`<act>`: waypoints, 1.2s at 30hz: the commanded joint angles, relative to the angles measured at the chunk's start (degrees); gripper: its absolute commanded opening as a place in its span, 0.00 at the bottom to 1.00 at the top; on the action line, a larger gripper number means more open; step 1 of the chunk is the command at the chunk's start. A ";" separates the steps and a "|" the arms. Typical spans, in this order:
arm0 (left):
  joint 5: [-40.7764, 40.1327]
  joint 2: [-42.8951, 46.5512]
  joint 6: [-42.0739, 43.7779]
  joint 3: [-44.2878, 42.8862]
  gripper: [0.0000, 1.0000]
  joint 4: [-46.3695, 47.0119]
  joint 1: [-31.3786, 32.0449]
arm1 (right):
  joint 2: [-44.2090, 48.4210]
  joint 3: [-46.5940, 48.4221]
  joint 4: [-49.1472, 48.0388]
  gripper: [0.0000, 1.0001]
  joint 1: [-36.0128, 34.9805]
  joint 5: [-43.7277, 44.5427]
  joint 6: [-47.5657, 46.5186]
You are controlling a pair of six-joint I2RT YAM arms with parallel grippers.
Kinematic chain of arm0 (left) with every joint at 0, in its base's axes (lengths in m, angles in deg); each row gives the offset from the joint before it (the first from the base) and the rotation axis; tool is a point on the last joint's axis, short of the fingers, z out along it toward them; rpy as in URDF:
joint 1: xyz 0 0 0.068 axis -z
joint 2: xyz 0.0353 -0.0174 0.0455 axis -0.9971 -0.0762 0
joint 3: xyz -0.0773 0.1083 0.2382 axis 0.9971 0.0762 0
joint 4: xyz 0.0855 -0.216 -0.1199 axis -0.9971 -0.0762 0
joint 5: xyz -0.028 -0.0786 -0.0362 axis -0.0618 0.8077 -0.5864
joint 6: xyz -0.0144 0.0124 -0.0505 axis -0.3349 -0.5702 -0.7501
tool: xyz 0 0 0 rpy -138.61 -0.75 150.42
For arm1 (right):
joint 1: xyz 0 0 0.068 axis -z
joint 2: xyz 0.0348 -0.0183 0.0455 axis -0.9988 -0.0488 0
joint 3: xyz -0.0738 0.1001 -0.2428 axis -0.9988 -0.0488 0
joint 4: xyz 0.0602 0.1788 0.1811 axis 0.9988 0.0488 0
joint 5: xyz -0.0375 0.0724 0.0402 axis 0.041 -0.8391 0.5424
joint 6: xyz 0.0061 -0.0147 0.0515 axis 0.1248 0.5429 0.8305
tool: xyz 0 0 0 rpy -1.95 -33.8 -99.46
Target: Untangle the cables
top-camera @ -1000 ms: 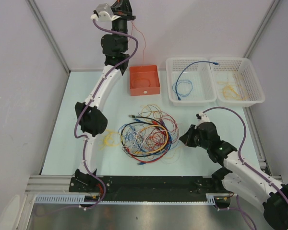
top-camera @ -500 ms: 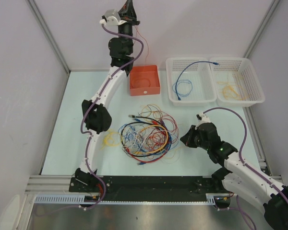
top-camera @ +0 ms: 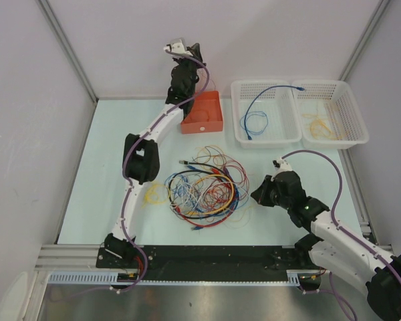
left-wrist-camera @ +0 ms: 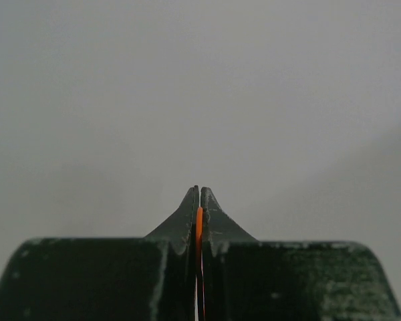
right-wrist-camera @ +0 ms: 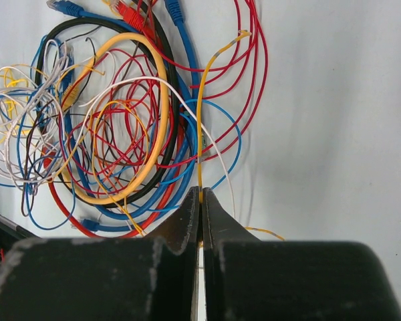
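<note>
The cables (top-camera: 204, 189) lay in one loose heap on the table (top-camera: 87, 194), with red, blue, white, black and orange loops crossing over one another. The heap sat ahead of the right gripper (right-wrist-camera: 200, 192) and mostly off to its left. On that wrist camera I saw the jaws pressed together on a yellow wire (right-wrist-camera: 199, 134). It ran straight out from between the fingertips and curved away to the right at its far end, over the red and blue loops at the heap's near edge. To the gripper's right there was only bare table. The left gripper (left-wrist-camera: 199, 190) was held high and well apart from the heap, which lay back toward the arm bases from it. Its jaws were also closed, pinching a thin orange wire (left-wrist-camera: 199, 224) that showed as a bright sliver in the slit between the fingers, against a plain grey wall. From the overhead view I could not follow that wire down from the gripper. An orange bin (top-camera: 212, 124) sat just below and beside the left gripper, partly hidden by the arm. Beyond the right gripper stood two white baskets side by side, the first basket (top-camera: 281, 137) holding a coiled blue cable (top-camera: 255, 122) and the second basket (top-camera: 351, 137) holding a pale yellow strand (top-camera: 319, 124). A small yellow loop (top-camera: 154, 194) lay on the table just beside the heap, on the side away from the right gripper.
</note>
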 commanded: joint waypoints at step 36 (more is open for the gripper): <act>-6.87 10.39 -9.67 7.61 0.55 -48.43 0.14 | 4.33 -1.74 -0.17 0.00 1.54 -4.18 2.07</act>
